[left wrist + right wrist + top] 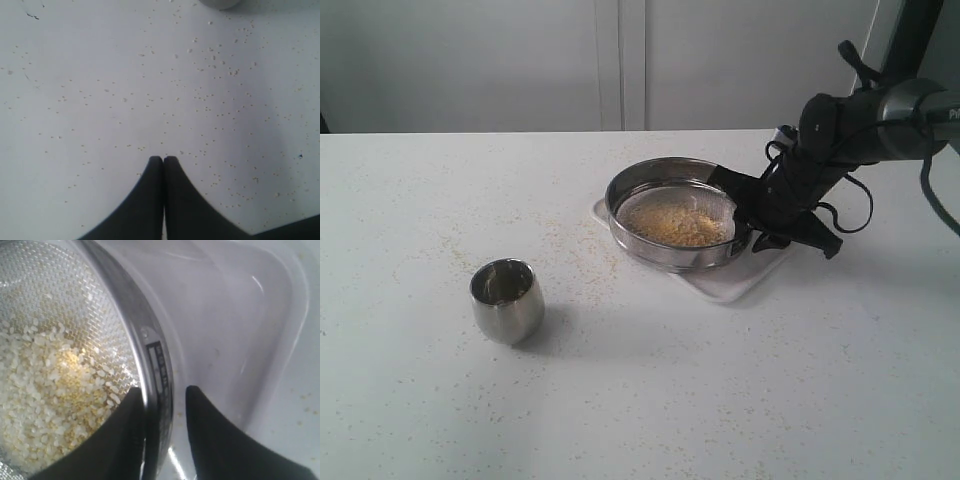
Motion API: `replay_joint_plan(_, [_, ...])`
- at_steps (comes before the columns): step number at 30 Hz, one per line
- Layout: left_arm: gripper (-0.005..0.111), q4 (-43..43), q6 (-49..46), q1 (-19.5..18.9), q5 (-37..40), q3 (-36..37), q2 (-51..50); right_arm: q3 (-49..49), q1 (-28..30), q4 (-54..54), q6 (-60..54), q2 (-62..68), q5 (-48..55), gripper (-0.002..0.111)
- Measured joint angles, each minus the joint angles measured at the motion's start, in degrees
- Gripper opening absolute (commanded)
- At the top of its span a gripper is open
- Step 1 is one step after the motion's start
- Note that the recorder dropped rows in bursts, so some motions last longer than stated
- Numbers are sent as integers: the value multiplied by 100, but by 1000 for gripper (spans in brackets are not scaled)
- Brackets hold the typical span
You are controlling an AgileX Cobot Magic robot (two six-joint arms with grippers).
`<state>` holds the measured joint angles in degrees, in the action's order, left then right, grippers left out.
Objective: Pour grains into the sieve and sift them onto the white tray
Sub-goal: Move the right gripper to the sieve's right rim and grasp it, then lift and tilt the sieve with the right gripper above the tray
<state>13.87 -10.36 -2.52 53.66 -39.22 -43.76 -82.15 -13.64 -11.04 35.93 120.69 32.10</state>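
Grains (678, 225): a pale yellow and beige heap on the mesh inside the sieve (650, 180), right of the middle of the worktop (720, 400).
Sieve: round, steel-walled, sitting on the white tray (730, 285); only the tray's near and right edges and left corner show past it.
Worktop: white, matt, speckled; stray specks (215, 60) lie scattered over it, thickest left of the tray.
Room: pale grey wall panels (470, 60) along the far side.
Counts: one sieve, one tray, one steel cup (507, 300), one arm (860, 120) in the exterior view.
Cup: upright, near left, well apart from the tray.
Right fingers (210, 440): parted, one inside the sieve's wall and one outside, with a gap on the outer side.
Left fingers (150, 200): pressed together, holding nothing, over bare speckled worktop.
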Motion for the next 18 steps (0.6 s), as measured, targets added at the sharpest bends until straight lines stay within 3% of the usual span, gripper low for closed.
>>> replay_joint_plan(5, [0, 0, 0, 0, 0, 0, 0, -10, 0, -27, 0, 86, -80, 26])
replay_joint_plan(11, [0, 0, 0, 0, 0, 0, 0, -47, 0, -110, 51, 144, -56, 0])
replay_joint_plan(18, [0, 0, 0, 0, 0, 0, 0, -47, 0, -236, 233, 144, -49, 0])
